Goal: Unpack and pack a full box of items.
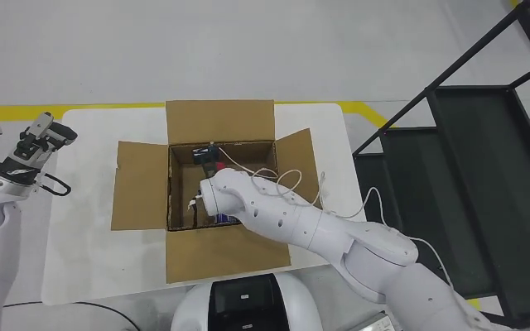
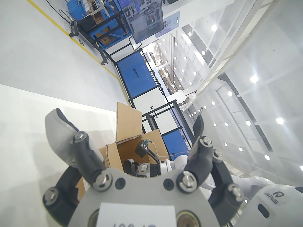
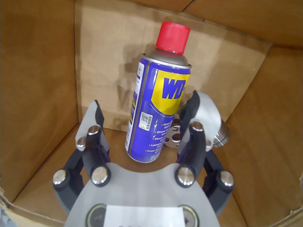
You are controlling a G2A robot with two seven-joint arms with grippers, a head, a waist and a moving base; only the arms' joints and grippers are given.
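Inside the open cardboard box [image 3: 47,72] on the surface [image 1: 83,248], the right claw [image 3: 145,100] sits spread open around a tilted red-capped spray can [image 3: 163,88], apparently lined up to grip it, while the left claw [image 2: 129,116], also open and empty, is held well clear.

A large industrial hall used as a robotics workspace: smooth pale grey floor [image 1: 248,41] with a yellow painted line [image 1: 99,106], black metal staircase [image 1: 464,141], blue equipment racks [image 2: 94,17] tangled with cables, a large dark display screen [image 2: 144,12], and a high white ceiling [image 2: 272,55] dotted with round lights.
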